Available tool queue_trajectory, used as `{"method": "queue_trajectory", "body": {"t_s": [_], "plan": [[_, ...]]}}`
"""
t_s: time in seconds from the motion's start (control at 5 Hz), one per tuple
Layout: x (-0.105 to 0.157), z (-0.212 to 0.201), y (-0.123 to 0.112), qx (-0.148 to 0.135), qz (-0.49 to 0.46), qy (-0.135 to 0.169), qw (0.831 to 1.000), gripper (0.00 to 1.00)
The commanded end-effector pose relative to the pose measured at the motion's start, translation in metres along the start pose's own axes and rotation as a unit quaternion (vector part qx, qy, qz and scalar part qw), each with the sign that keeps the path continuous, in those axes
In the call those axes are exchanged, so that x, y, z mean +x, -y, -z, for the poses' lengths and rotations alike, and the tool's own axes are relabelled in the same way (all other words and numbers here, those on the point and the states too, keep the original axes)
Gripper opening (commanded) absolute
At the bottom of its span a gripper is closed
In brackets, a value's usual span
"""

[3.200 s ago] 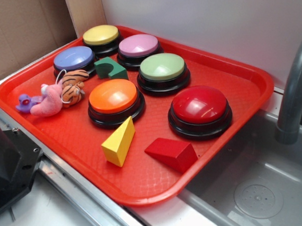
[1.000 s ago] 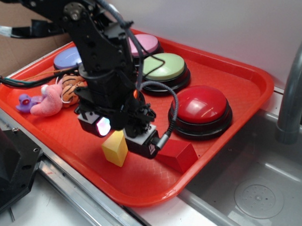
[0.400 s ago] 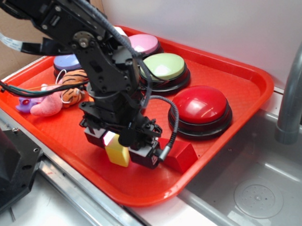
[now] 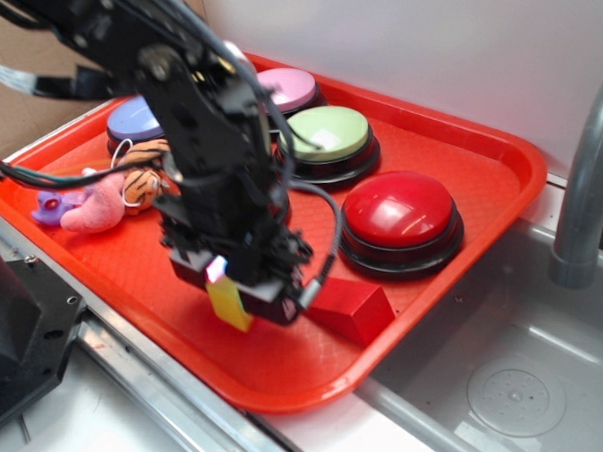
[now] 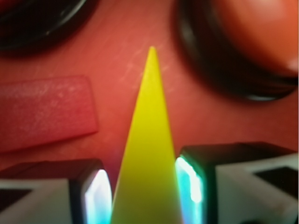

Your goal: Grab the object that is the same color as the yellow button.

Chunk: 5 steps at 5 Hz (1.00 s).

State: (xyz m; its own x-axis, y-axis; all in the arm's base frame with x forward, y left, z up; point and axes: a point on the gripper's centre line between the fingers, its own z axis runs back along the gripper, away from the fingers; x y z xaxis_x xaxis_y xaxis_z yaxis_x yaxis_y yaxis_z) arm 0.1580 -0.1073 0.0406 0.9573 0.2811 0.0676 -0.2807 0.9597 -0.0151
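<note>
Since the earlier frames, the black robot arm has come in over the red tray and lowered onto the yellow wedge block, which stood in the open at first and now shows only as a sliver under the tool. The gripper is low at the tray's near edge, straddling the wedge.

In the wrist view, the yellow wedge block sits squarely between the two fingers, its sharp edge running straight away from the camera and tapering to a point. Its long axis lies along the gap, so the fingers face its two broad sloping sides. The finger pads appear to touch or nearly touch those sides, but whether they are pressing firmly enough to hold cannot be told. The wedge appears to rest on the tray.

The wedge is smooth, solid and matte, with flat faces that narrow upward. That slope could let it squirt out of a squeeze made too high, so a low grip seems safest.

Just beside it lies a red wedge block, smooth and similar in shape, nearly touching the gripper's side. Behind are domed, glossy push-buttons on black bases: a red button, a light green button, a pink button. The yellow button is hidden behind the arm. Soft plush toys lie at the tray's left.
</note>
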Motion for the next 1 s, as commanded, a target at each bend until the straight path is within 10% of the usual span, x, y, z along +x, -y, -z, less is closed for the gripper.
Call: {"method": "queue_trajectory", "body": {"t_s": [0.0, 0.8], "plan": [[0.021, -0.083, -0.023, -0.044, -0.002, 0.024, 0.999, 0.0], [0.027, -0.133, -0.094, -0.011, 0.0, -0.002, 1.0, 0.0]]}}
